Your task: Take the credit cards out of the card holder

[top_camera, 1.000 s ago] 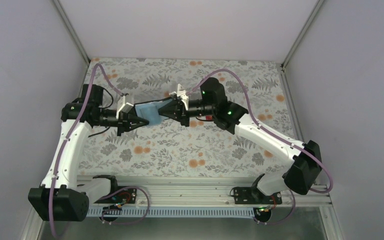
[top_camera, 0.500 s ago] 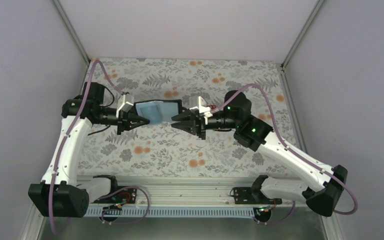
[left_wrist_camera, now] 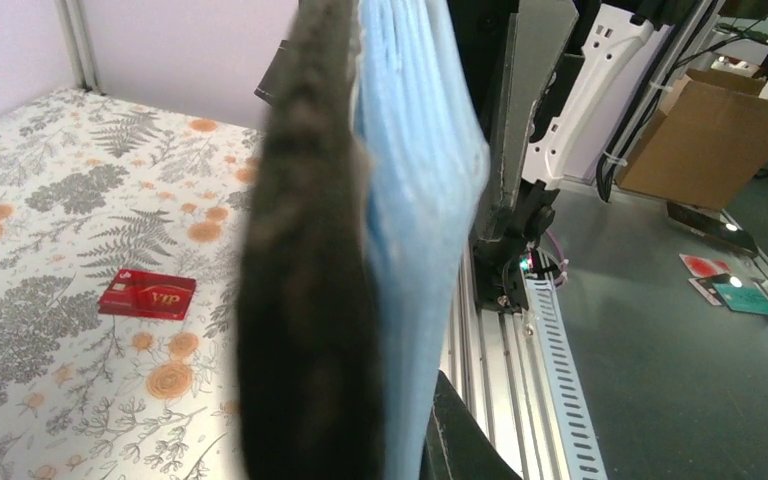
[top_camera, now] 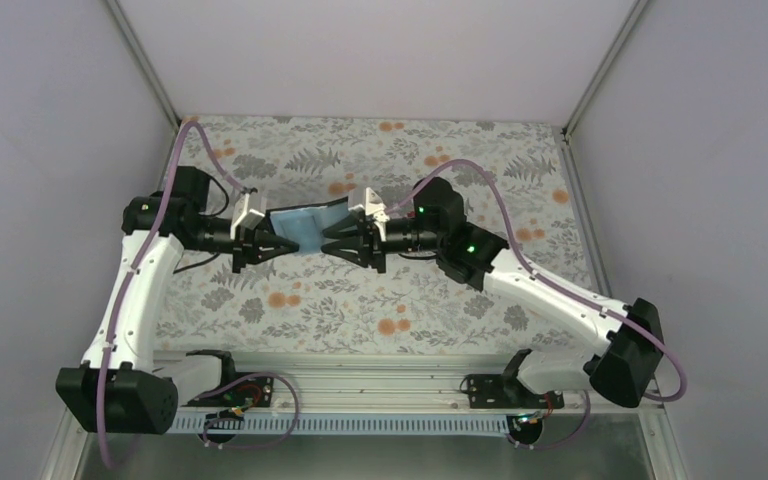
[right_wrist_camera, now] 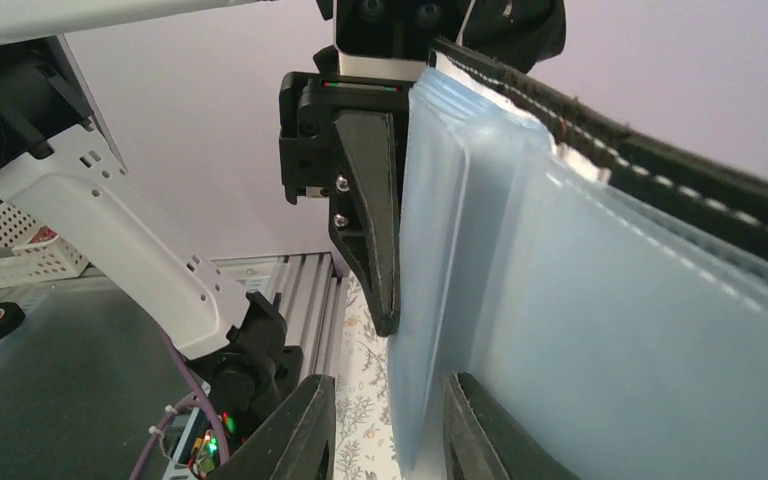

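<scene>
The card holder [top_camera: 305, 224] hangs above the table, open, light blue inside with a dark outer side [left_wrist_camera: 305, 300]. My left gripper [top_camera: 282, 243] is shut on its left end; one finger [left_wrist_camera: 460, 440] shows beneath it. My right gripper [top_camera: 332, 242] is at the holder's right part, open. In the right wrist view its gripper [right_wrist_camera: 388, 385] straddles the lower edge of a clear blue pocket [right_wrist_camera: 440, 250] without pinching it. A red credit card [left_wrist_camera: 147, 295] marked VIP lies flat on the table. No other card shows in the pockets.
The flowered table cloth [top_camera: 380, 290] runs to pale lavender walls at the back and sides. The metal rail [left_wrist_camera: 520, 330] lines the near edge. Beyond it are a cardboard box [left_wrist_camera: 705, 140] and small flat red and teal pieces [left_wrist_camera: 745, 297] on the grey floor.
The right gripper left the holder and swung right, then came back to it with its jaws now parted. The left gripper kept its hold and barely moved.
</scene>
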You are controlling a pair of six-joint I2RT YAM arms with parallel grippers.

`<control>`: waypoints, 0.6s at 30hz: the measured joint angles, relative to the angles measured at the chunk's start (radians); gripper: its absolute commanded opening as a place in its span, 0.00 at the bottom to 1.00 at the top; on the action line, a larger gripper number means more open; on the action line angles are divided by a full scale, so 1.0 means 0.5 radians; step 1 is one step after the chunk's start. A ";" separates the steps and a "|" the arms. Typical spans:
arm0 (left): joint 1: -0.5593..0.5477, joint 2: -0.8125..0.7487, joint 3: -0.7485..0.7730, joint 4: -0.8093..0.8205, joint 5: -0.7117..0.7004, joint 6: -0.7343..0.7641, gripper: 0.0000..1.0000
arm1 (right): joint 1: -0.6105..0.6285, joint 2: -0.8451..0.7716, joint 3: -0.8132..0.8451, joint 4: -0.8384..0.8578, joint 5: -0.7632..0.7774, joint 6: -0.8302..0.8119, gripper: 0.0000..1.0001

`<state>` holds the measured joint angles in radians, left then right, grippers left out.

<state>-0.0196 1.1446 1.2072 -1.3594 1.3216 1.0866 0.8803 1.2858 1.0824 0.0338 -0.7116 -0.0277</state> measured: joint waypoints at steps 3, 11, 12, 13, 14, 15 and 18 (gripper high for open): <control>-0.001 0.023 0.010 -0.011 0.002 0.005 0.02 | 0.011 0.033 0.040 -0.011 0.010 -0.005 0.29; 0.026 0.045 0.014 0.014 0.029 -0.025 0.02 | 0.017 0.149 0.215 -0.104 0.021 -0.058 0.22; 0.032 0.043 0.014 0.025 0.028 -0.040 0.02 | 0.014 0.158 0.229 -0.112 0.024 -0.060 0.20; 0.035 0.040 0.014 0.038 0.028 -0.055 0.02 | 0.013 0.172 0.248 -0.125 0.031 -0.062 0.19; 0.037 0.040 0.014 0.054 0.024 -0.079 0.02 | 0.011 0.185 0.268 -0.139 0.039 -0.063 0.19; 0.036 0.038 0.014 0.086 0.012 -0.117 0.02 | 0.011 0.196 0.281 -0.148 0.051 -0.065 0.18; 0.034 0.023 0.011 0.209 -0.062 -0.278 0.02 | 0.004 0.211 0.292 -0.163 0.095 -0.070 0.18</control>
<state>-0.0025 1.1561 1.2129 -1.2549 1.2907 0.9478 0.8822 1.3914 1.2285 -0.0475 -0.6643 -0.0628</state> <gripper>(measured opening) 0.087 0.182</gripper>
